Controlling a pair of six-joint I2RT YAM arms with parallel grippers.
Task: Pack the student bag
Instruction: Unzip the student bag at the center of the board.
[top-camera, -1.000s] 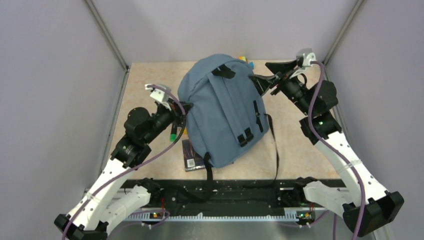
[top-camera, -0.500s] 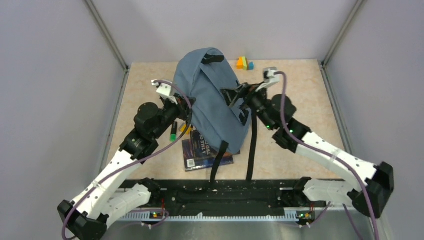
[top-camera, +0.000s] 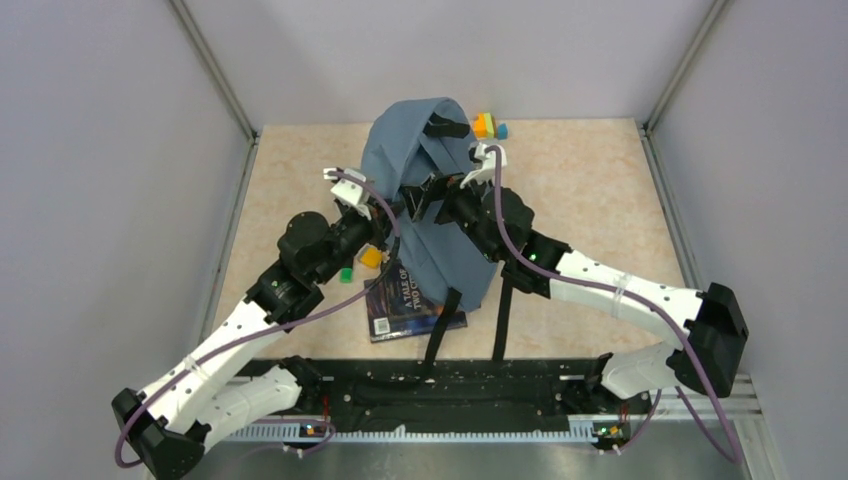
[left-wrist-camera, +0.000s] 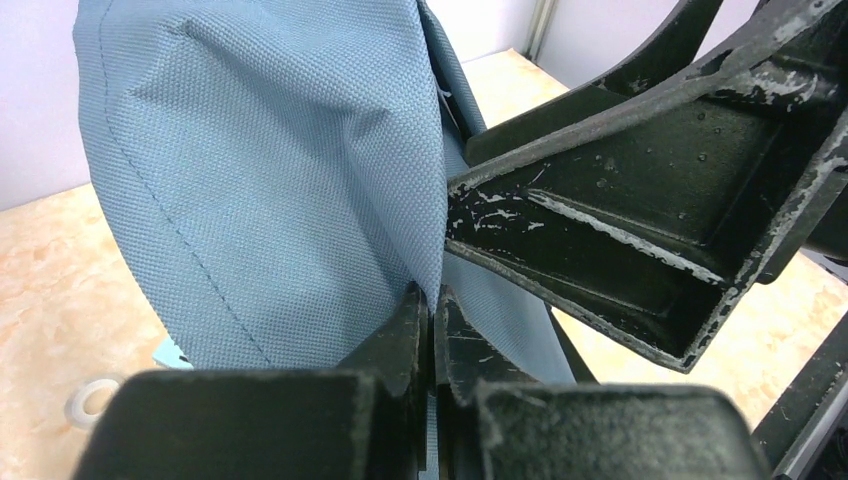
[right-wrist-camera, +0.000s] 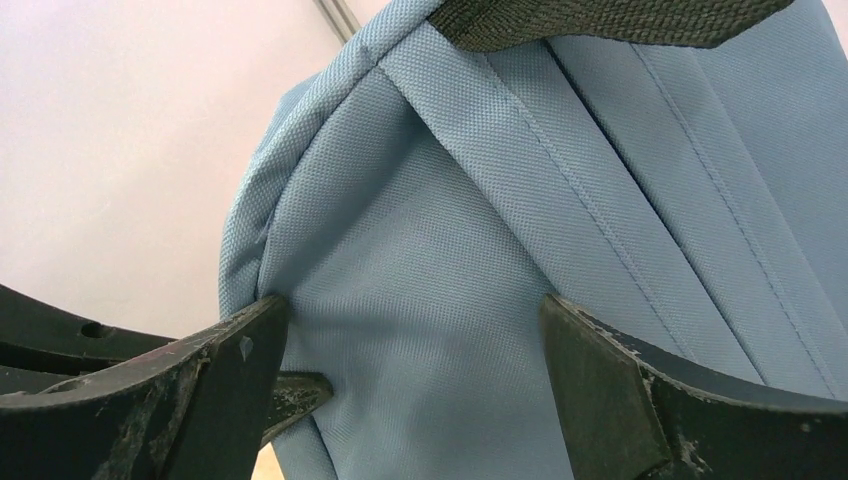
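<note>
**Hazard: the bag is hanging on a single thin pinch**

The student bag (top-camera: 450, 262) is sitting humped up in the middle of the surface (top-camera: 600, 200), with its near edge lying over a book (top-camera: 400, 305). The left end effector (left-wrist-camera: 432, 300) is clamped fully closed on a thin fold of fabric at the bag's left side. The right end effector (right-wrist-camera: 415, 330) is standing wide open and holding nothing. Its fingers are straddling the bag's upper panel just below the black carry handle (right-wrist-camera: 600, 20). Whether they are touching the cloth cannot be told.

Risks, as judged:
- The one pinch is bearing on loose weave, so the fold could slide out and the bag could slump onto the book.
- If the right end effector closes here, it could gather plain panel rather than a zipper or the opening, leaving the bag shut.
- The two end effectors are working very close together at the bag's left side, so a collision is possible.
- The straps (top-camera: 503, 320) are trailing on the bag's near side and could snag an arm.
- The coloured blocks (top-camera: 488, 126) are lying just beyond the bag's top and could be knocked away.
</note>
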